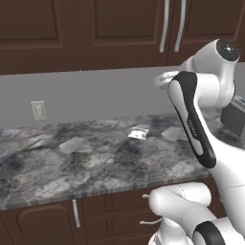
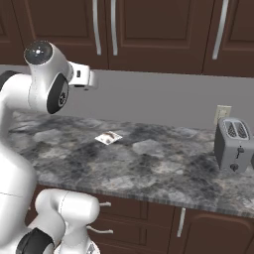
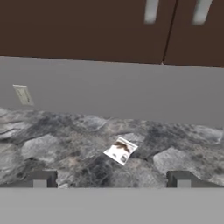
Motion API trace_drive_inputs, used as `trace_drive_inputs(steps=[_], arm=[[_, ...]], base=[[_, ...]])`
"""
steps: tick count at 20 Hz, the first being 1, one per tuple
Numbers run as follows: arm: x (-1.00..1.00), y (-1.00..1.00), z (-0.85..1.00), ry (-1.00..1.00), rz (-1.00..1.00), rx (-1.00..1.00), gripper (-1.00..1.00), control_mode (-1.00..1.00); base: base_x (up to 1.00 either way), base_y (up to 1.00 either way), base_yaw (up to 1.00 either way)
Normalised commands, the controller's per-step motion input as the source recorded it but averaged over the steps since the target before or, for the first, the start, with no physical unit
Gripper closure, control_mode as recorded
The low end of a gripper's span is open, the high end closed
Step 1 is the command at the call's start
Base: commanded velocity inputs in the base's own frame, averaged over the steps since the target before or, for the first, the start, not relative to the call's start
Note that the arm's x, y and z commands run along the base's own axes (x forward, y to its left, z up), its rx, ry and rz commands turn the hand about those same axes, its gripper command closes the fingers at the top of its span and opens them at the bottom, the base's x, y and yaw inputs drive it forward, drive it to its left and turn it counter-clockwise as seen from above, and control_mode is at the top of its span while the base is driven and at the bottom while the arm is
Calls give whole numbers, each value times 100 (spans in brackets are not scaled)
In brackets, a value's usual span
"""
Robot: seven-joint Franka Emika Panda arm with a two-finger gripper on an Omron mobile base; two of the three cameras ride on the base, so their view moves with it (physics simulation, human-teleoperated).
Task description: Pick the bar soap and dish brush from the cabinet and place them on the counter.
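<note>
The dark brown cabinet (image 1: 124, 28) (image 2: 158, 30) (image 3: 87, 26) hangs above the counter with its panelled doors shut. Two curved silver handles (image 1: 165, 26) (image 2: 96, 27) (image 3: 151, 11) flank the door seam. The bar soap and the dish brush are hidden. The marbled grey-and-black counter (image 1: 72, 162) (image 2: 149, 163) (image 3: 52, 144) stretches below. My gripper (image 3: 112, 180) is open with nothing between its two dark fingertips (image 3: 41, 179). It hovers over the counter and faces the back wall, below the cabinet doors.
A small whitish packet (image 1: 139, 133) (image 2: 108, 138) (image 3: 120, 150) lies on the counter ahead of the gripper. A grey toaster (image 2: 234, 144) (image 1: 234, 117) stands at the right. Wall outlets (image 1: 38, 110) (image 2: 222, 113) sit on the grey backsplash. Brown drawers (image 2: 124, 213) lie under the counter edge.
</note>
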Motion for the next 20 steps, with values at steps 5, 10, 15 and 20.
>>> trace_drive_inputs(steps=[5, 10, 15, 20], arm=[[-6, 0, 39, -19, 0, 1, -100, -100], [-2, 0, 34, -21, 0, 1, -100, -100], [-2, 0, 29, -19, 0, 0, -100, -100], [-6, 0, 20, -19, 0, 0, -100, -100]], base=[[0, 0, 0], [0, 0, 0], [0, 0, 0], [0, 0, 0]])
